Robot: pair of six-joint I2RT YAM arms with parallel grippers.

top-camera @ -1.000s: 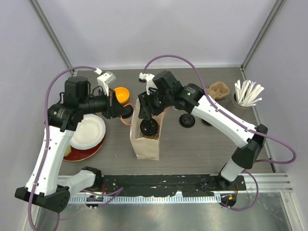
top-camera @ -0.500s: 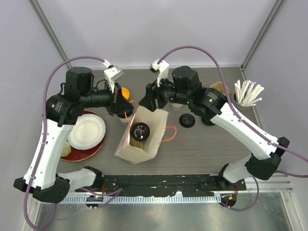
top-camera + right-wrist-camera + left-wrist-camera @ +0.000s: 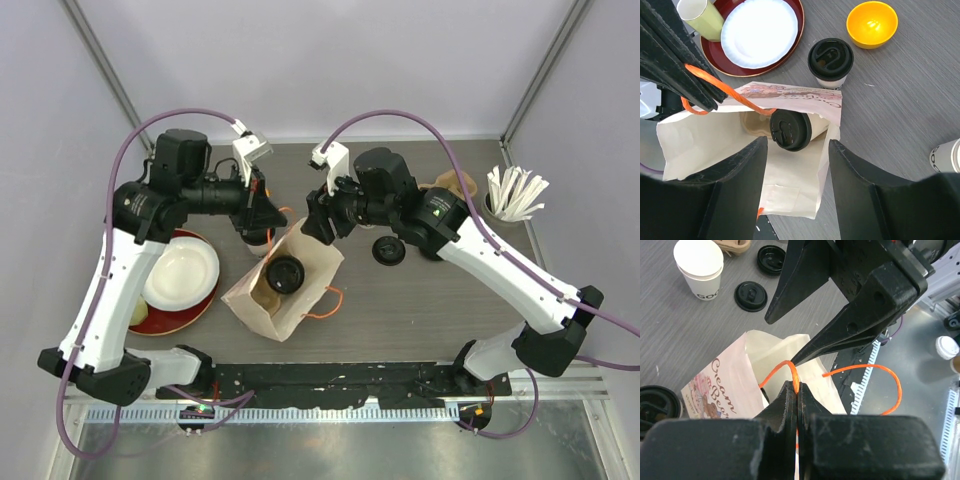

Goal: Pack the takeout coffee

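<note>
Over the bag mouth, your right gripper hangs with its jaws apart and nothing between them. Your left gripper is pinched tight on one orange handle, holding that side of the bag up so the mouth gapes toward the right arm.

The first cup is already inside, lying tilted with its black lid toward the opening. The second cup is outside. It stands upright on the table, lid on, just beside the bag's printed wall, between the bag and the orange bowl.

That is the relation to mind. From your right gripper the second cup lies past the printed wall, toward the robot's left, and the top view puts it almost under the left gripper. The left arm is nearer, but it is busy with the handle, so I judge the pick falls to the right arm. The cup's long axis is vertical, so you would take it from the side or from above the lid, clear the bag's wall on the way, then carry it back over that wall. Mind the left gripper: the room beside that cup looks tight.
</note>
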